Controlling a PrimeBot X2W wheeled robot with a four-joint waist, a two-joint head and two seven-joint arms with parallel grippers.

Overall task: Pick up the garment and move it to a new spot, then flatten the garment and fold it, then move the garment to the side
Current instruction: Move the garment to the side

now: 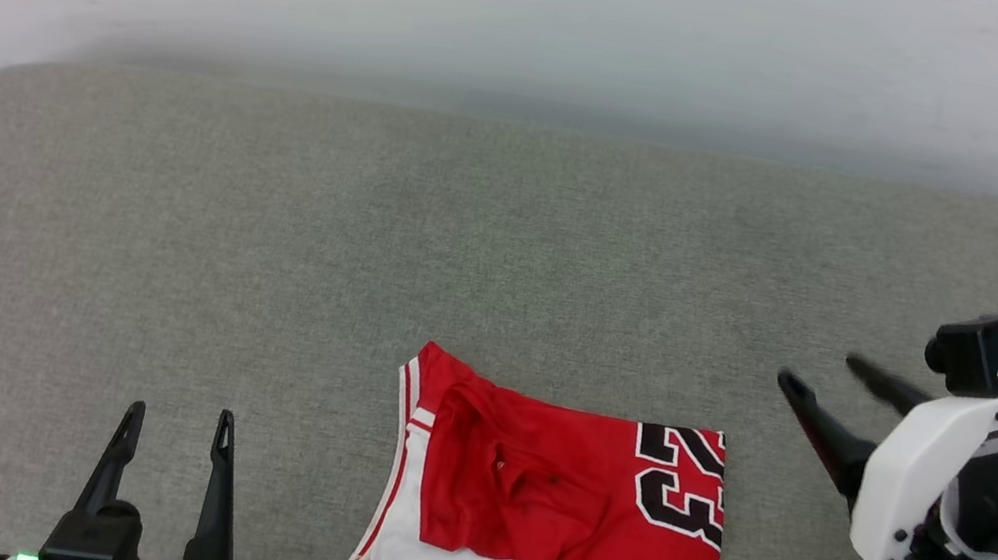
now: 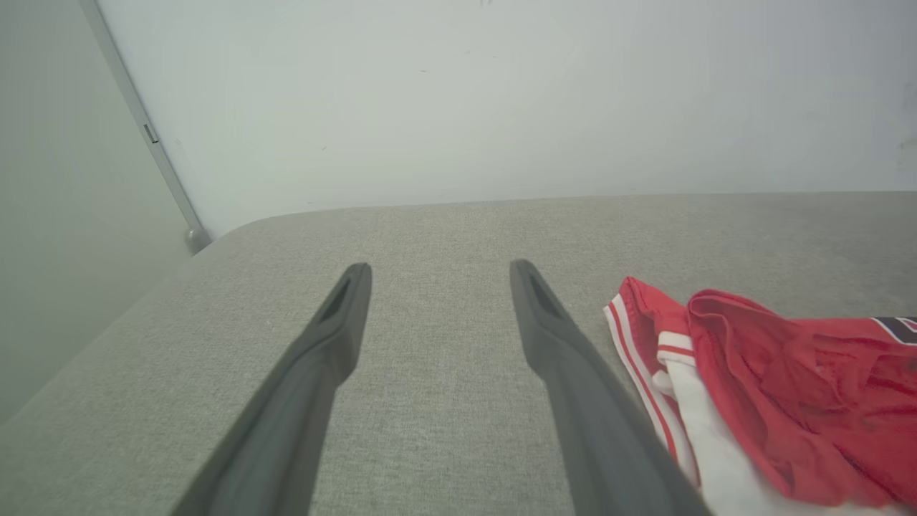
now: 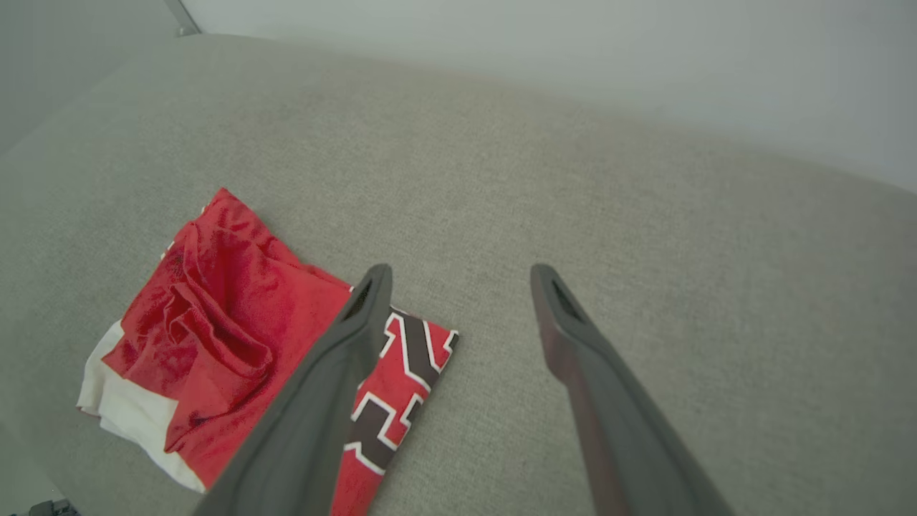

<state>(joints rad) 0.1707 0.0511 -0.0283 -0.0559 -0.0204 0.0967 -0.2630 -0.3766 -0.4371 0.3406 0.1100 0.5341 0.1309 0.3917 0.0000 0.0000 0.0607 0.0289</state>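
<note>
The garment point(image 1: 560, 518) lies folded into a rough rectangle on the grey cushion, red with a white sleeve at its near-left and black numerals at its right end. My left gripper point(image 1: 177, 427) stands open to the left of it, nothing between its fingers. In the left wrist view the garment point(image 2: 774, 387) lies just right of the left gripper point(image 2: 438, 276). My right gripper point(image 1: 821, 372) hovers open above the cushion to the right of the garment, fingers pointing left. From the right wrist, the garment point(image 3: 222, 344) lies partly behind the left finger of the right gripper point(image 3: 462, 276).
The grey fabric cushion point(image 1: 366, 227) spans the whole work area, with a rounded far-left corner. A pale wall point(image 1: 543, 14) rises behind it. A thin metal strip point(image 2: 143, 129) runs down the wall at the left.
</note>
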